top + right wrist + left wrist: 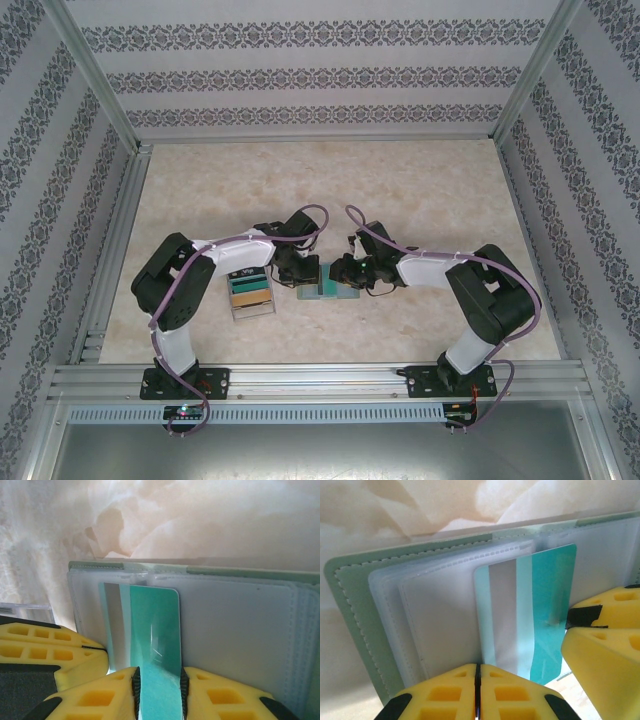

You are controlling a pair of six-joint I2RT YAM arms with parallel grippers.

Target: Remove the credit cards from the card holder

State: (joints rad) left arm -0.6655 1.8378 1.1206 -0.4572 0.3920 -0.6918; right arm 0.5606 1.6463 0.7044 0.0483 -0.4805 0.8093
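Teal card [155, 630] between right fingers [225, 700] is gleaming: glossy plastic. Beyond left fingers [445, 697], card holder [355, 605] cover is looking matt, stitched, leather-like; its sleeves [440, 620] are showing cloudy clear plastic.

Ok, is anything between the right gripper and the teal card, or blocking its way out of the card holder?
Nothing visible. The right gripper is right at the teal card, which sticks partly out of its clear sleeve. The left gripper, shut, sits at the card holder edge, beside the card's way out.
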